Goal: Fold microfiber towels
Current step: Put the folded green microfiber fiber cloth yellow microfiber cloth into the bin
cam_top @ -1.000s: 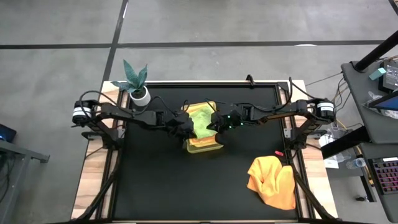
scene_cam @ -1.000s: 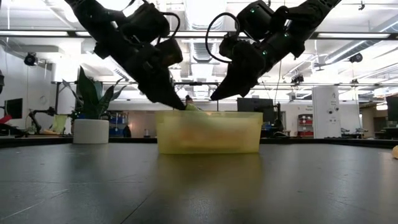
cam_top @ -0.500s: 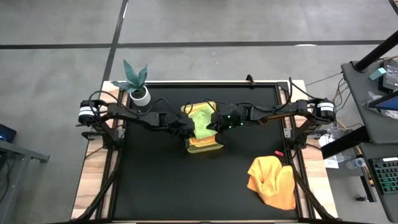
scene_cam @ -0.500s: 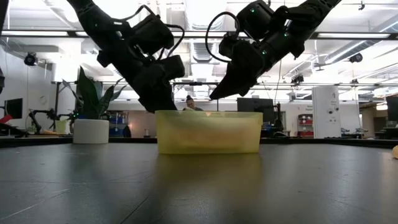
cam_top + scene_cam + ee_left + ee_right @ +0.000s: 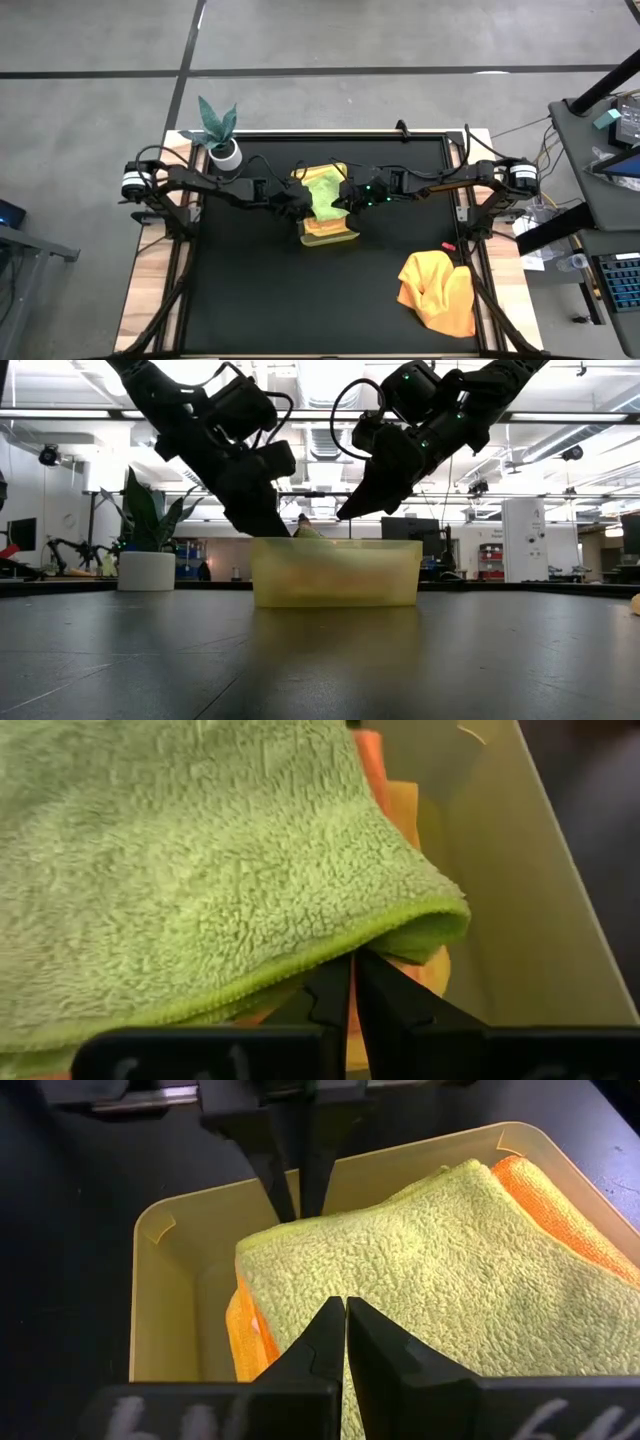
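Left claw: fingers slightly parted, nothing between them, tips just under the hemmed edge of the green towel. Right claw: fingers together and empty, tips above the towel. The green towel lies folded on top of orange towels inside the tray. A loose orange towel lies on the table, well apart from both claws.

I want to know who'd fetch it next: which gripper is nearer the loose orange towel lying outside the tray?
Right. The right gripper is shut at the tray, on the orange towel's side. The left gripper, slightly open, is at the tray's far side.
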You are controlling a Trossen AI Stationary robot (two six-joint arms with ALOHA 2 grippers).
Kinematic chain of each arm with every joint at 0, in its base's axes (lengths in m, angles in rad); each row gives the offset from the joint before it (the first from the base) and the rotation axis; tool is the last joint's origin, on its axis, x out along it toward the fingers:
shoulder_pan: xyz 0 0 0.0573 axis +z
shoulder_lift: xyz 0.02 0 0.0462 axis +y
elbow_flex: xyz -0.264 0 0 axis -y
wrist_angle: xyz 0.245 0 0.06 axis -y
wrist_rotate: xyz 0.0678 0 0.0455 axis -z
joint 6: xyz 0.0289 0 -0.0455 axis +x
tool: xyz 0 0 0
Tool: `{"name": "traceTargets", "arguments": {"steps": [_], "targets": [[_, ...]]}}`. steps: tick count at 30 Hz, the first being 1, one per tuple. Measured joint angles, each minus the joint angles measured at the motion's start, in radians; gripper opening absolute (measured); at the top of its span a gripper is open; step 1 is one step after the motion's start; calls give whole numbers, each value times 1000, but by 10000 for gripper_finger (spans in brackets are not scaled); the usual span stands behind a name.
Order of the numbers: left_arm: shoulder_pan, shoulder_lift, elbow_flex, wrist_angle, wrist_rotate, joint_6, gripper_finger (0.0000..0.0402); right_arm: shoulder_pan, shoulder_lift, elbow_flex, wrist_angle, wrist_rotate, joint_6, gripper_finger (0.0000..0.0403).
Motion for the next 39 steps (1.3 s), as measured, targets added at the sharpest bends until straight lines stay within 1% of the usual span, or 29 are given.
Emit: {"name": "traceTargets", "arguments": {"steps": [5, 9, 10, 12, 14, 15, 17, 18, 21, 26, 28, 33, 37, 39], "targets": [[0, 30, -3, 8, 12, -1, 5, 0, 0, 0, 1, 0, 0, 8], [0, 35, -1, 15, 94, 21, 5, 0, 0, 0, 3, 0, 0, 8], [-1, 32, 1, 16, 90, 36, 5, 0, 0, 0, 3, 0, 0, 8], [-1, 25, 6, 14, 24, 43, 5, 0, 0, 0, 3, -4, 0, 8], [4, 22, 13, 24, -51, 46, 5, 2, 0, 0, 3, -44, -1, 8], [7, 22, 14, 22, -66, 49, 5, 4, 0, 0, 4, -79, -8, 8], [10, 22, 14, 22, -77, 50, 5, 11, 0, 0, 11, -139, -13, 8], [10, 22, 14, 28, -77, 50, 5, 17, 5, 0, 16, -149, -13, 8], [10, 22, 16, 35, -77, 50, 5, 35, 29, 0, 50, -151, -14, 8], [10, 22, 19, 57, -79, 44, 5, 50, 112, 0, 170, -149, -11, 8], [10, 22, 19, 57, -80, 43, 5, 50, 137, 0, 187, -146, 0, 8], [10, 22, 19, 69, -81, 43, 5, 50, 179, 18, 182, -60, -7, 8], [10, 22, 19, 77, -79, 42, 5, 50, 205, 42, 181, 65, -19, 8], [10, 22, 17, 77, -61, 41, 5, 50, 206, 48, 176, 98, -27, 8]]}}
